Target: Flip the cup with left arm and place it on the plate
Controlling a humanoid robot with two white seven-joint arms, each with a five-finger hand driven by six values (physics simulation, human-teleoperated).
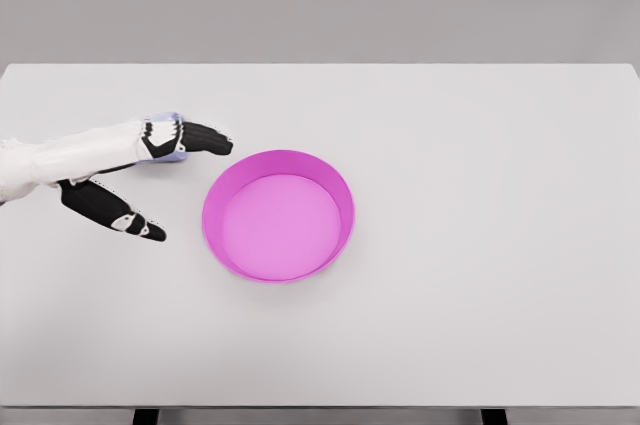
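Note:
A magenta plate [209, 217] with a raised rim sits on the white table, left of the middle. A small pale lavender cup [168, 117] stands to the plate's upper left. It is mostly hidden behind my left hand's fingers [200, 139], so I cannot tell which way up it is. My left hand [194, 189] reaches in from the left edge and is open. Its fingers lie across the cup and its thumb [128, 219] points away toward the table's front. The right arm does not show.
The white table [480, 245] spans the whole view, with its far edge near the top and its front edge near the bottom. Nothing else stands on it.

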